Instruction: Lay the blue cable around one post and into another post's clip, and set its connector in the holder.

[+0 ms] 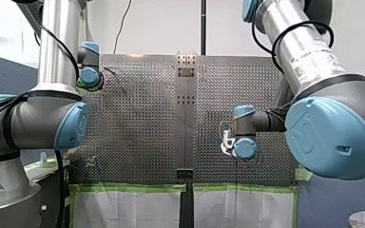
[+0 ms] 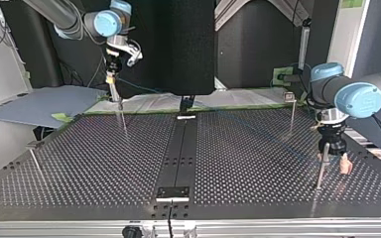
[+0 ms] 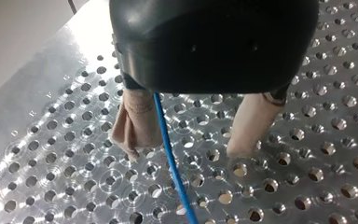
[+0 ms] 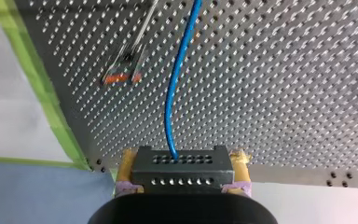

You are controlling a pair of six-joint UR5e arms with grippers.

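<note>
Blue cable (image 3: 171, 154) is passing through my open left end effector (image 3: 186, 151), top view's 3 o'clock, for routing; right end effector (image 4: 184, 163) is clamping connector (image 4: 182, 176).

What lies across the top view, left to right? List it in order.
Short post at the table's edge → my right gripper, shut on the connector → black centre rail → far post → my left gripper, jaws open.
</note>
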